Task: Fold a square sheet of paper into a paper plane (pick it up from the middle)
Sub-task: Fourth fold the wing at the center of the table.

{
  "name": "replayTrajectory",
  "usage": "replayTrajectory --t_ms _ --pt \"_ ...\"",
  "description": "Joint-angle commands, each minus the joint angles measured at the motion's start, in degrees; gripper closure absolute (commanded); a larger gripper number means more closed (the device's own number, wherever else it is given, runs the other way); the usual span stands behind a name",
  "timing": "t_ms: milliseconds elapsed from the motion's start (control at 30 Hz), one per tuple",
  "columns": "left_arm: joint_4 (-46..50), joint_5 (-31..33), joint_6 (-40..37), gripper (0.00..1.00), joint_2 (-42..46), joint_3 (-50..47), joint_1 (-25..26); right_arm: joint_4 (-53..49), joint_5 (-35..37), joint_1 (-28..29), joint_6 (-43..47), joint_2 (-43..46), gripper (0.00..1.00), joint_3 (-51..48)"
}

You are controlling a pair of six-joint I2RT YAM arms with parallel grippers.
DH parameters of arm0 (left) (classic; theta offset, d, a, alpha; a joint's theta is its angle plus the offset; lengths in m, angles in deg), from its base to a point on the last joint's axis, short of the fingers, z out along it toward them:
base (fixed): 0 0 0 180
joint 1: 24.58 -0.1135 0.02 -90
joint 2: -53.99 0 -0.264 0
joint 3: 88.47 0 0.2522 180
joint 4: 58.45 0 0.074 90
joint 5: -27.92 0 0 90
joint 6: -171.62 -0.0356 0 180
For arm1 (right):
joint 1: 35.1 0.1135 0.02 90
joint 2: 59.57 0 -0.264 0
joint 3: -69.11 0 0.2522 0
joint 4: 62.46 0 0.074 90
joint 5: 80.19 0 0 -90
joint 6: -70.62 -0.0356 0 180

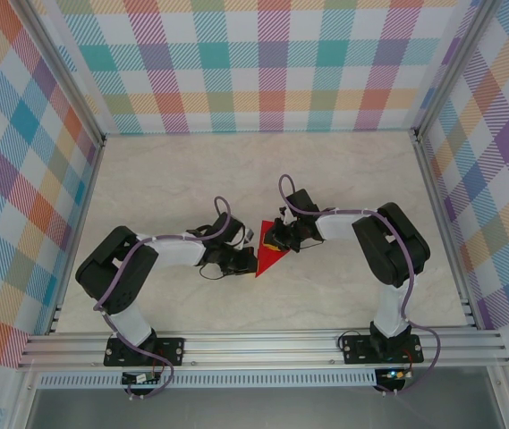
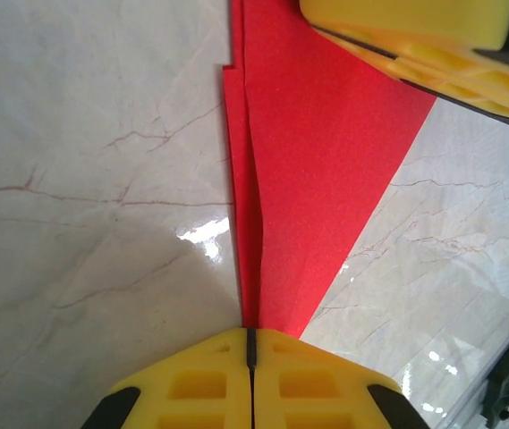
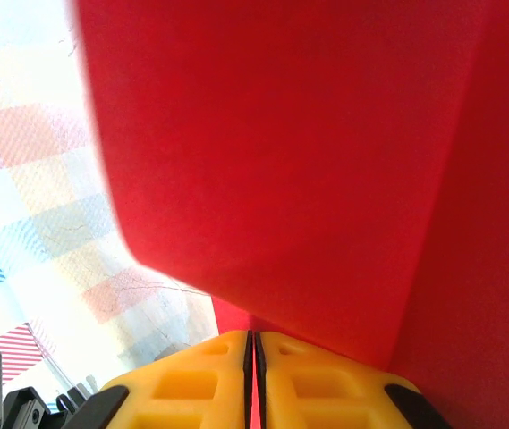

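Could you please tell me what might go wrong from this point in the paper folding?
Both the left gripper and the right gripper are shut on the red paper; pulling apart could tear it.
Its layered edges near the left gripper look offset, so the crease may set crooked.
A flap curves up by the right gripper and might spring open on release.
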Motion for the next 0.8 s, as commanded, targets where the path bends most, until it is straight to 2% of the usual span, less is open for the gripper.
replayTrajectory --t_ms 0,133,267,400,767 --pt "9.8 2.8 -1.9 0.93 -0.2 -1.5 2.5 -6.6 5.5 -0.1 1.2 -2.1 0.87 -1.7" --pt "10.6 3.7 -1.7 0.88 5.3 -1.4 2.7 -7.3 6.1 -0.1 1.3 -2.4 0.87 -1.5" --pt "15.7 6.7 -1.7 0.88 9.2 1.7 2.7 -7.1 6.1 -0.1 1.5 -2.6 0.87 -1.8" --pt "14.0 7.3 -0.4 0.88 10.4 4.4 2.6 -7.0 6.2 -0.1 1.5 -2.8 0.87 -2.0" --pt "0.8 1.0 3.3 0.89 -0.3 8.7 1.1 -7.0 5.9 -0.2 1.6 -3.3 0.88 -2.0"
